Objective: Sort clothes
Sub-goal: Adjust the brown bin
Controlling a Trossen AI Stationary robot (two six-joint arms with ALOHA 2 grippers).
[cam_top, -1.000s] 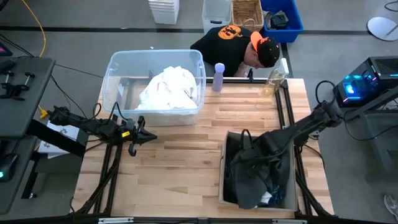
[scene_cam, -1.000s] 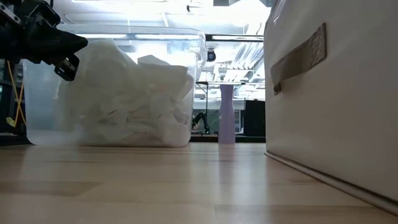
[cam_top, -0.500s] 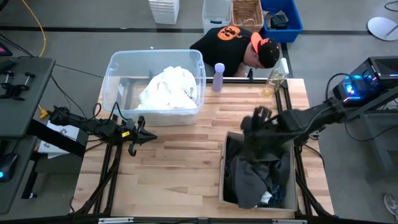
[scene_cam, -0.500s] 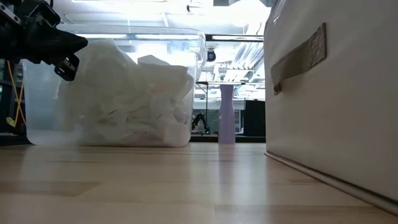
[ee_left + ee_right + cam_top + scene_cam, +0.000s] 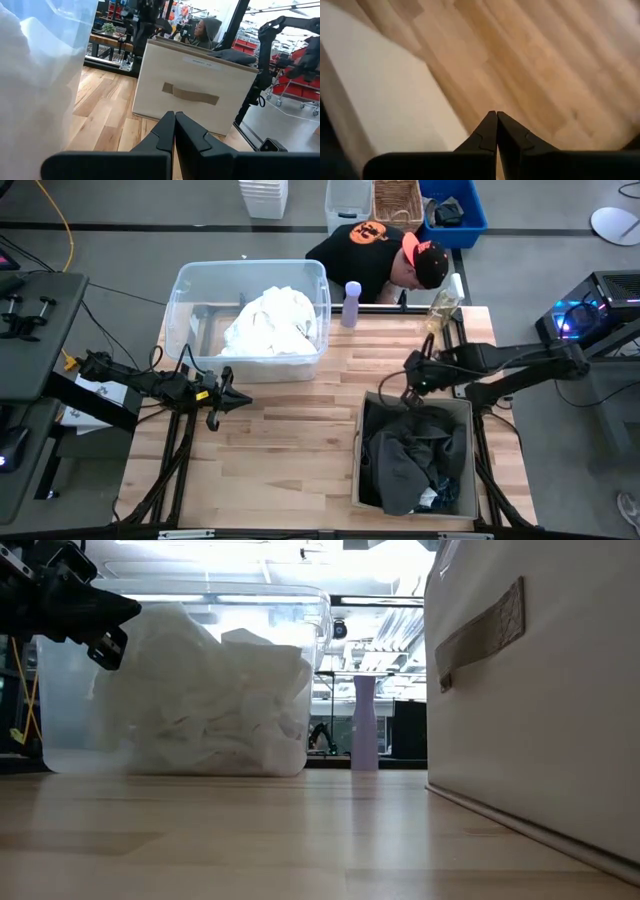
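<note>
White garments (image 5: 268,320) fill clear tub (image 5: 183,290), upper left; dark garments (image 5: 415,460) in beige bin (image 5: 358,460), lower right: sorted by shade. Right gripper (image 5: 411,376), pressed together, empty, at bin's upper edge. Left gripper (image 5: 236,402) closed, idle, mid-left.

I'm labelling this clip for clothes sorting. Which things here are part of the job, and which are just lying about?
Part of the job:
white clothes in the clear tub
dark clothes in the beige bin
right gripper, shut, over the bin's far edge
left gripper, shut, waiting near the tub

Lying about:
purple bottle
clear bottle
</note>
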